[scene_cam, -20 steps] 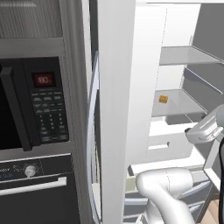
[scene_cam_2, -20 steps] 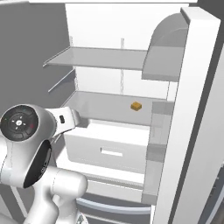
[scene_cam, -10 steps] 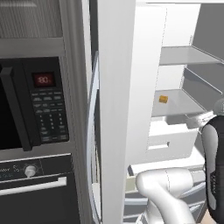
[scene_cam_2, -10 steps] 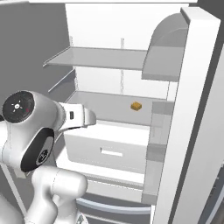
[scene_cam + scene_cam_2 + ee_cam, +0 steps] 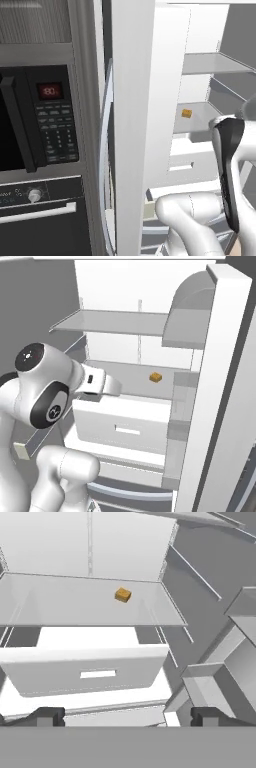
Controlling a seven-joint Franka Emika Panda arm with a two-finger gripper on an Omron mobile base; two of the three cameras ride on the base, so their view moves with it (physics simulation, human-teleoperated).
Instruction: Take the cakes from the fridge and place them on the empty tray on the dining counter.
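Fridge (image 5: 220,381) doors stand open; your gripper (image 5: 127,717) sits low in front of the white interior, jaws spread wide apart and empty. One cake, the flat tan-brown square (image 5: 123,595), lies on the glass shelf (image 5: 75,607) well ahead of the jaws and above their line, slightly to the left of centre in the hand view; it also shows in the right base view (image 5: 156,377) and the left base view (image 5: 186,113). The cherry-topped wedge cannot be made out from these frames. Directly ahead of the jaws and nearer is the white drawer (image 5: 85,672), below the shelf. Step in hand, as judged: the approach to the first cake. To do it well, raise the hand until the fingertips (image 5: 47,716) clear the shelf's front edge, then go forward so the cake falls midway between them. Keep the jaws wide until they straddle it; the piece is tiny and flat, so close low against the glass or it may slip out. Risk: the upper shelf (image 5: 115,323) and door bins (image 5: 220,677), off to the right of the jaws, leave limited room.
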